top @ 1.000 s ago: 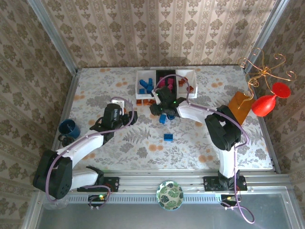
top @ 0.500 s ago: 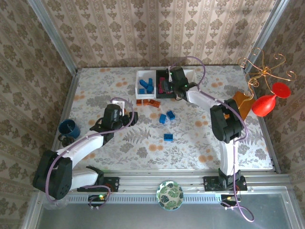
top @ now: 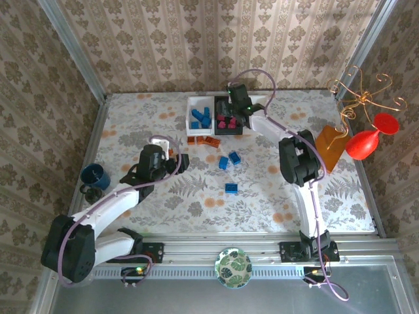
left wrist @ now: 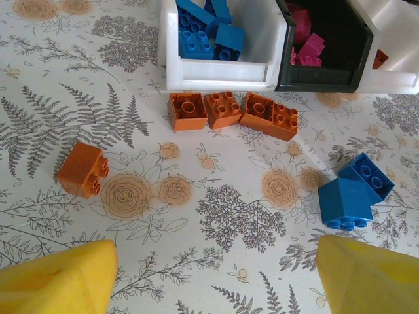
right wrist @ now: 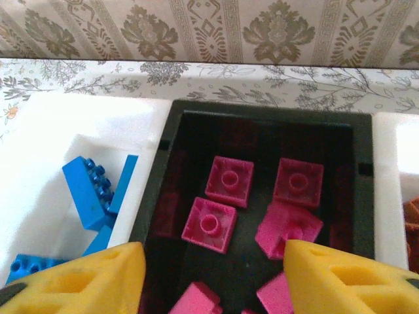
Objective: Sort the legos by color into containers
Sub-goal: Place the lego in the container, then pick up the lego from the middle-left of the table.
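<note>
Legos [left wrist: 229, 112], four orange ones in a row, lie on the table [left wrist: 196, 216] just in front of the left white tray [left wrist: 216, 73] and the black tray [right wrist: 262, 111]. They are straight ahead of my left pincer [left wrist: 216, 268], the row running left to right across its gap. A fifth orange lego [left wrist: 82, 170] sits off to its left, two blue legos [left wrist: 353, 193] to its right. That pincer hangs released and empty, and I judge it the nearer arm. My right pincer [right wrist: 213, 261] is spread over the black tray, holding nothing, pink legos [right wrist: 229, 181] beneath it.
</note>
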